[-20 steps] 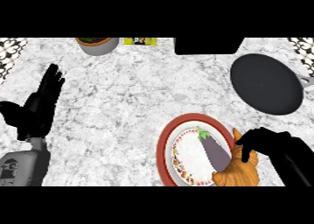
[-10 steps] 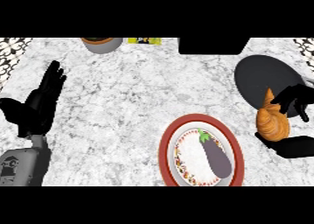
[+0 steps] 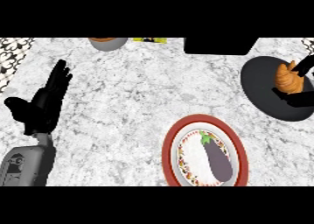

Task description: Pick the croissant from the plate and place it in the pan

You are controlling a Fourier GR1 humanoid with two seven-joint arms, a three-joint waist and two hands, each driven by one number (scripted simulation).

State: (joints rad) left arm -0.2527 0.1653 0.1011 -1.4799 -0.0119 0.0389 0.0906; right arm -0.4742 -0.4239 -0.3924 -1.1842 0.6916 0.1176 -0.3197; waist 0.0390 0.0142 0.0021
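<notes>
A golden-brown croissant (image 3: 287, 78) is held over the black pan (image 3: 266, 94) at the right edge of the head view. My right hand (image 3: 306, 98) is curled round it, thumb and fingers on either side. The red-rimmed plate (image 3: 170, 148) sits at the lower middle and holds a purple eggplant (image 3: 217, 157). My left hand (image 3: 46, 100) rests open at the left, fingers pointing up, away from everything.
A bowl (image 3: 108, 42) stands at the counter's far edge, with a yellow-green item (image 3: 150, 40) beside it. A black box (image 3: 218, 45) stands at the back, left of the pan. A patterned strip (image 3: 4, 59) lies along the left edge.
My right hand has lifted the croissant off the plate and carried it up and to the right, over the pan. The left hand has stayed still.
</notes>
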